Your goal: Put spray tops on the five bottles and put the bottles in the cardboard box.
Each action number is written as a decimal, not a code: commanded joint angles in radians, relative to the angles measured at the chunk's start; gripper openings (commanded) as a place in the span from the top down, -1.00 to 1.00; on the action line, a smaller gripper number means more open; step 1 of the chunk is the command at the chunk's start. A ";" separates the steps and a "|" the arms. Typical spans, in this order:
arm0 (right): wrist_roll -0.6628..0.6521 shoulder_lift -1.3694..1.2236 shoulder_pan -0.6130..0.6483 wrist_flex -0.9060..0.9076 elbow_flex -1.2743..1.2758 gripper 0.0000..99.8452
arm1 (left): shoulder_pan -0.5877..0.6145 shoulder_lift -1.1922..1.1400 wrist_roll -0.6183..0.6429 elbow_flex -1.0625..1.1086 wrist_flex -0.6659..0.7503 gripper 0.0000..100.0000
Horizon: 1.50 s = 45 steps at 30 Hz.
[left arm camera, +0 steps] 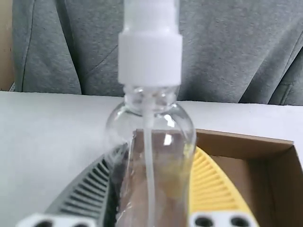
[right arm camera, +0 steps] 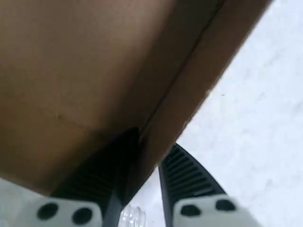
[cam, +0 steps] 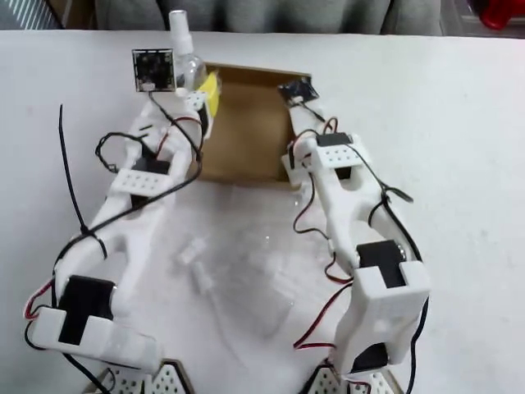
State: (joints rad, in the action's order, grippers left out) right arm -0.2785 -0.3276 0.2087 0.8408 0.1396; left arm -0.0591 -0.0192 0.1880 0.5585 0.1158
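Clear plastic bottle with white spray top, upright, pinched in left gripper at brown cardboard box corner; right gripper clamps box wall.

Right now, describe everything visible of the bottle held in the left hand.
The bottle is clear plastic with rounded shoulders and looks empty. A white spray top sits on its neck, with a thin tube running down inside. It stands upright, clamped between the left hand's grey and yellow fingers, by a corner of the cardboard box. Its base is hidden.
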 commanded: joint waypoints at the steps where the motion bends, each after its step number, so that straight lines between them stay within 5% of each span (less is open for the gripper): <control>1: -0.018 0.099 0.033 0.067 -0.034 0.97 | 0.005 0.018 -0.005 -0.075 0.038 0.96; 15: -0.055 0.111 0.071 0.105 -0.037 0.95 | 0.005 0.012 -0.005 -0.080 0.094 0.96; 29: -0.054 0.159 0.091 0.185 -0.034 0.39 | -0.001 0.007 -0.006 -0.080 0.201 0.96; 45: -0.020 0.084 0.056 0.073 -0.044 0.69 | -0.044 -0.225 -0.006 -0.158 0.348 0.96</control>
State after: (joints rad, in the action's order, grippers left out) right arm -0.3245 -0.2309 0.2624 0.9789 0.1412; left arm -0.0913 -0.2570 0.1880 0.4680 0.4273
